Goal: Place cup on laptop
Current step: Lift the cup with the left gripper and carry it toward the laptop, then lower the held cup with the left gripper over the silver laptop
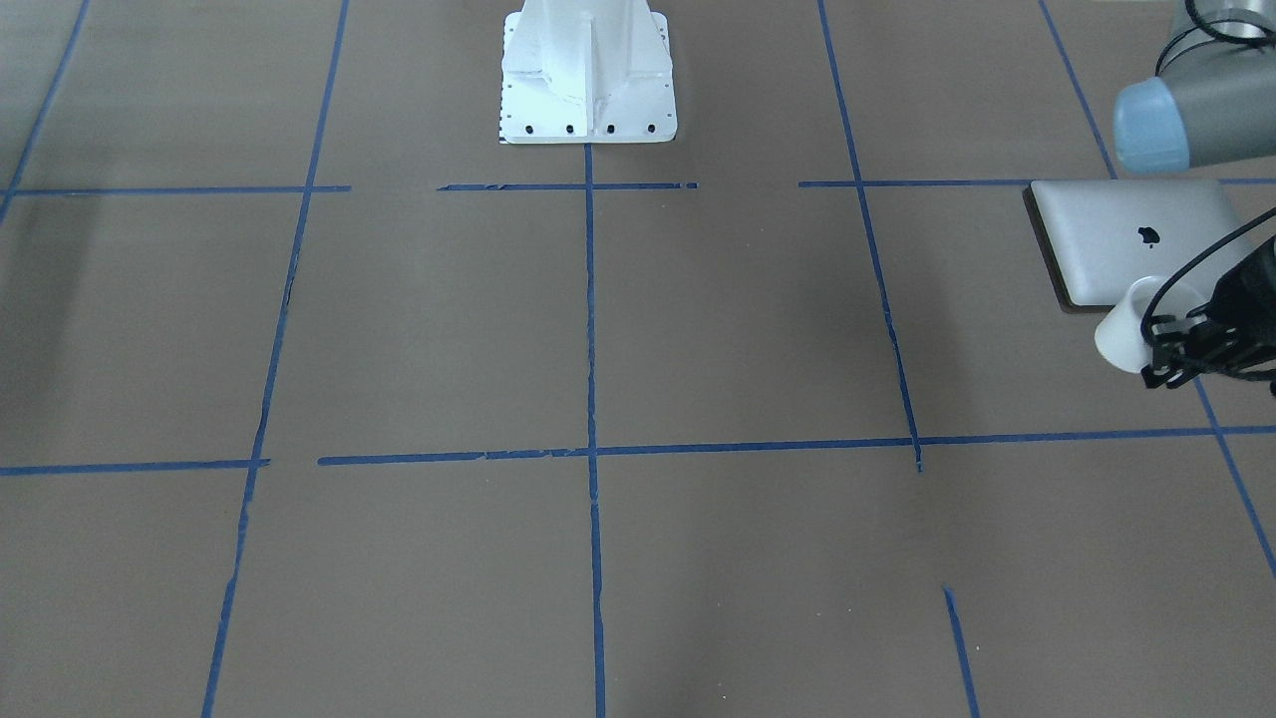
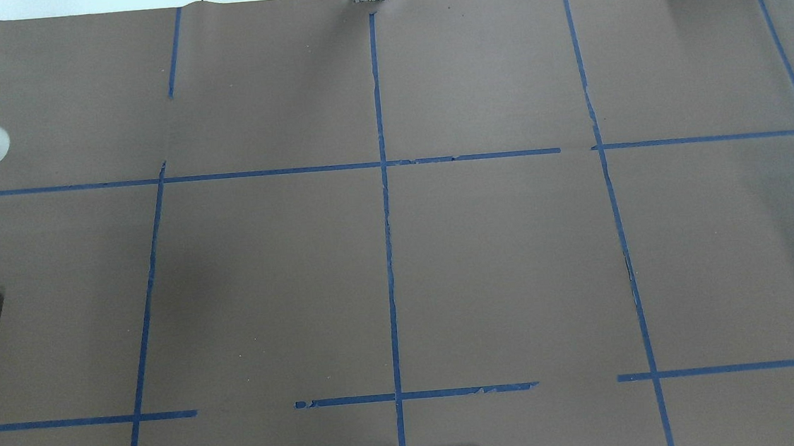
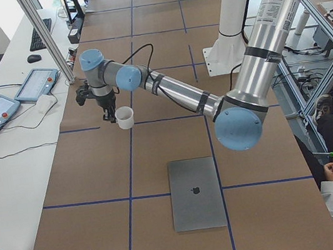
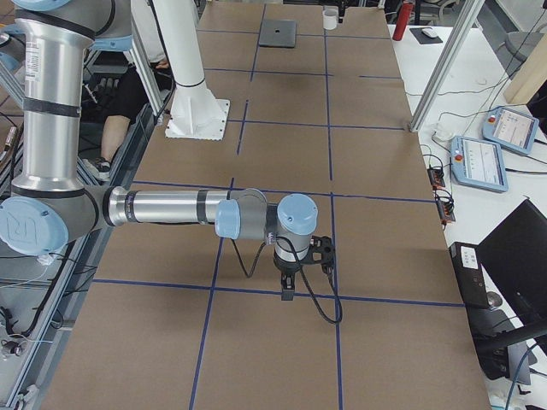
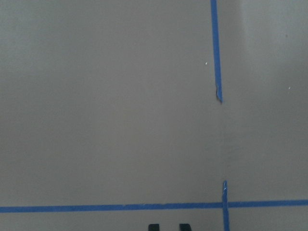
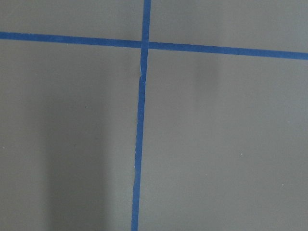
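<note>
Left hand (image 3: 110,113) points down, clamped on the cup (image 3: 125,117), raised apart from the laptop (image 3: 195,193).

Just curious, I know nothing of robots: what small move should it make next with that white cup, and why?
Probably swing the cup over the laptop: the left gripper seems to hold it upright above the table, well apart from the laptop.

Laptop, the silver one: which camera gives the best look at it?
The exterior left view: the whole laptop lies unobstructed, closed, logo visible. The front-facing view has the cup overlapping its edge; overhead catches only an edge strip; the right view shows it tiny and far; wrist cameras show only table.
</note>
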Robot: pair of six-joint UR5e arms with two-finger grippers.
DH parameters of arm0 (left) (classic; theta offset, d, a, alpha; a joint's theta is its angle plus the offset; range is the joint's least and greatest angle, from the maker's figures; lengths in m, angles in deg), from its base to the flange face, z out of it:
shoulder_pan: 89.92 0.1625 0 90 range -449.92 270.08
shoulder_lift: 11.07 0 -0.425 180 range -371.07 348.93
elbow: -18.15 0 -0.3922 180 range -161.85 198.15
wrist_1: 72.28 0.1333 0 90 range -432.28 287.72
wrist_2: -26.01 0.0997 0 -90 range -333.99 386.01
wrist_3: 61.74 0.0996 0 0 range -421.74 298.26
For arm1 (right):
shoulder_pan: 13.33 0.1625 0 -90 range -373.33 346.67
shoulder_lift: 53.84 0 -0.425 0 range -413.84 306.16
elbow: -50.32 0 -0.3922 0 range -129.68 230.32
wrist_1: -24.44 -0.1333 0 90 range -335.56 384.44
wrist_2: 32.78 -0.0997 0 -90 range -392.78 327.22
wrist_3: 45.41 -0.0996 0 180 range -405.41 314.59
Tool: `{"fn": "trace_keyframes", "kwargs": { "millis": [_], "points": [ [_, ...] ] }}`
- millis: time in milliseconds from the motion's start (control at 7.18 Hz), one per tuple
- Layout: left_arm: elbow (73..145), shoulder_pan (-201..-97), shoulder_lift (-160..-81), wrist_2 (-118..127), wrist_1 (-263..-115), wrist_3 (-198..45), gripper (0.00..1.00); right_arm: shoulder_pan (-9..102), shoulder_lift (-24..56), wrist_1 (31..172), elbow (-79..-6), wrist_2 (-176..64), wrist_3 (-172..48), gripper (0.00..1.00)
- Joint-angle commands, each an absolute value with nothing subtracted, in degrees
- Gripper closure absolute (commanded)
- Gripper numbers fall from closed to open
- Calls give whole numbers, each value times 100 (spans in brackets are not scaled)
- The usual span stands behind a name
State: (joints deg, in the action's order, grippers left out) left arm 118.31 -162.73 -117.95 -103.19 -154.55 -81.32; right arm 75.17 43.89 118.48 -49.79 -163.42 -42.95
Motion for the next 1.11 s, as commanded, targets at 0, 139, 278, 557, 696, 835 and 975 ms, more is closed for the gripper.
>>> {"fn": "trace_keyframes", "kwargs": {
  "millis": [0,139,278,557,696,835,975],
  "points": [
    [12623,-16436,-10324,-10328,-15428,-7284,100,7517,4389,11849,-4978,-16347,-4295,0],
    [12669,-16454,-9805,-10328,-15707,-7264,100,7517,4389,11849,-4978,-16338,-4295,0],
    [12591,-16454,-8990,-10337,-16806,-7282,100,7517,4389,11849,-4978,-16347,-4295,0],
    [12101,-16463,-8280,-10337,-18087,-7579,100,7517,4389,11849,-4978,-16347,-4295,0],
    [11593,-16445,-8279,-10337,-18814,-7989,100,7517,4389,11849,-4978,-16347,-4295,0],
    [11101,-16402,-8279,-10337,-19508,-8272,100,7517,4389,11849,-4978,-16347,-4295,0],
    [10992,-16384,-8288,-10337,-19776,-8518,100,7517,4389,11849,-4978,-16338,-4295,0]
  ]
}}
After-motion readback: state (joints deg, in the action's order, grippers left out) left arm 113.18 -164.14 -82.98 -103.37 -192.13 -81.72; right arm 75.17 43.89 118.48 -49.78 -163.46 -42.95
